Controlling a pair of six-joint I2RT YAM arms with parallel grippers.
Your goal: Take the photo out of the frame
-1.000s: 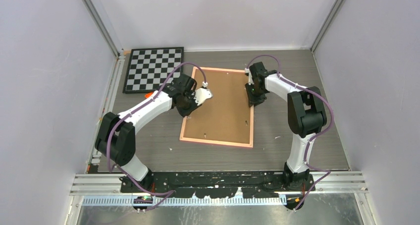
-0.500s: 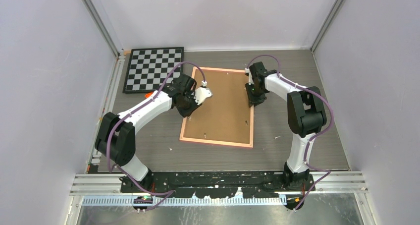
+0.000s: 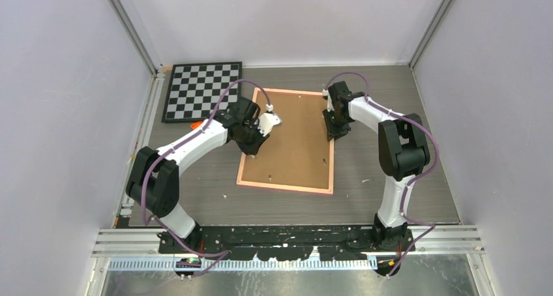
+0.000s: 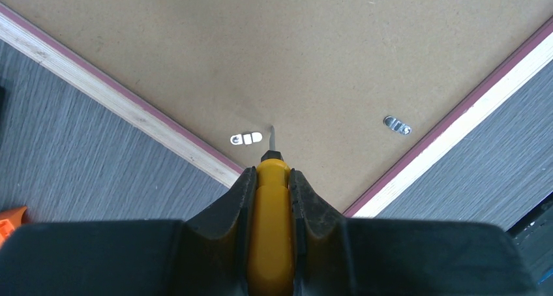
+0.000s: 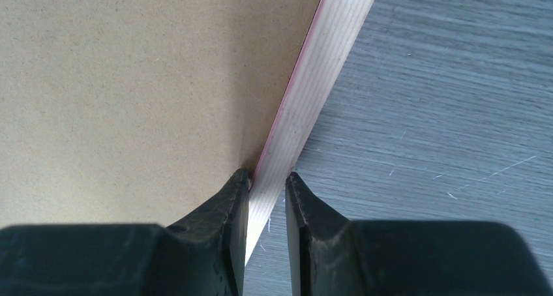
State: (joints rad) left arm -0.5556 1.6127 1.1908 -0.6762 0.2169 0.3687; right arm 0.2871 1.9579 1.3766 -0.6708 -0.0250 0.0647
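Two hands clenched: my left hand (image 4: 272,176) on the yellow-handled screwdriver (image 4: 270,211), tip barely edged toward a metal clip (image 4: 246,139); my right hand (image 5: 267,178) pinching the pink-bordered rectangular frame (image 3: 284,186) lying back-up on the grey counter (image 3: 372,201), photo hidden, presumably still inside.

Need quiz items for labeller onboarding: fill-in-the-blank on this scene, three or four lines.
1. The frame lies with its ____ back facing up.
2. The left gripper holds a tool with a ____ handle, its tip beside a metal clip.
3. The right gripper is shut on the frame's ____ long side.
4. The chessboard lies in the table's far ____ corner.
Missing: brown; yellow; right; left.
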